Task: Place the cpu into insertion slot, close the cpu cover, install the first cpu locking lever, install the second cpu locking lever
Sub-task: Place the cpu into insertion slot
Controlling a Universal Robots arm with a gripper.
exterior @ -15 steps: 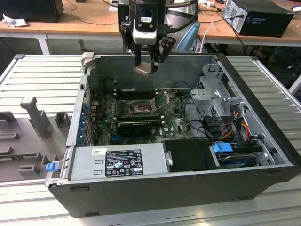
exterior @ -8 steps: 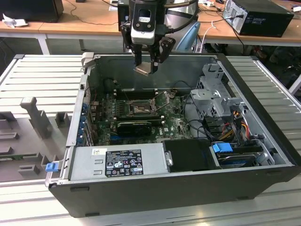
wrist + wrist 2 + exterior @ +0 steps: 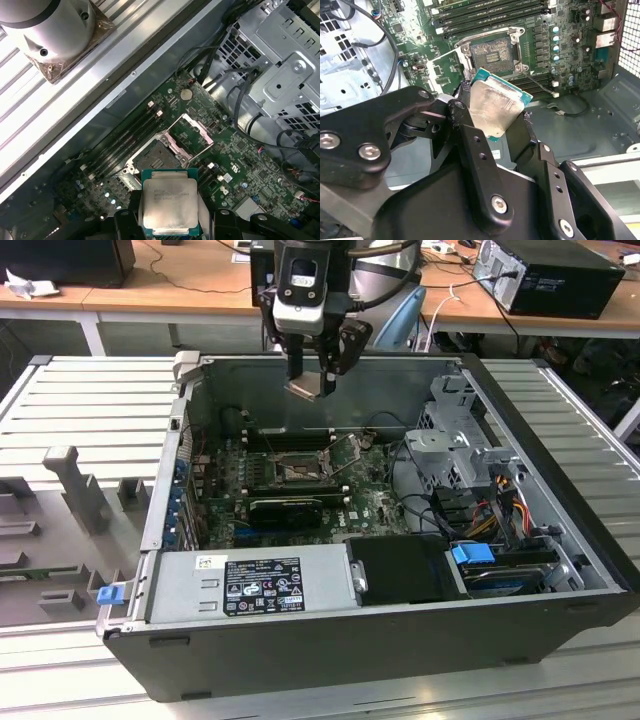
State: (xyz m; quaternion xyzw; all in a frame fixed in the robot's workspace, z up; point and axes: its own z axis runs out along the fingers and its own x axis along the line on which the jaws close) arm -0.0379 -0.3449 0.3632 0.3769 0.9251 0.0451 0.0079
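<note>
Computer case [image 3: 350, 640] lies open-side-up on ribbed table [image 3: 80, 390], giving reach from above. Claw [image 3: 314, 382] hangs over case's far wall, clamped on cpu [image 3: 305, 389] by opposite edges, probably to spare its underside. Insertion slot [image 3: 300, 472] sits below and nearer, bare. Just right of it, cpu cover [image 3: 347, 450] stands tilted up, leaving slot exposed. Chip not yet seated.

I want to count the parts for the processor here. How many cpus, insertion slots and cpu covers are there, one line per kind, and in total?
cpu: 1
insertion slot: 1
cpu cover: 1
Total: 3
</note>
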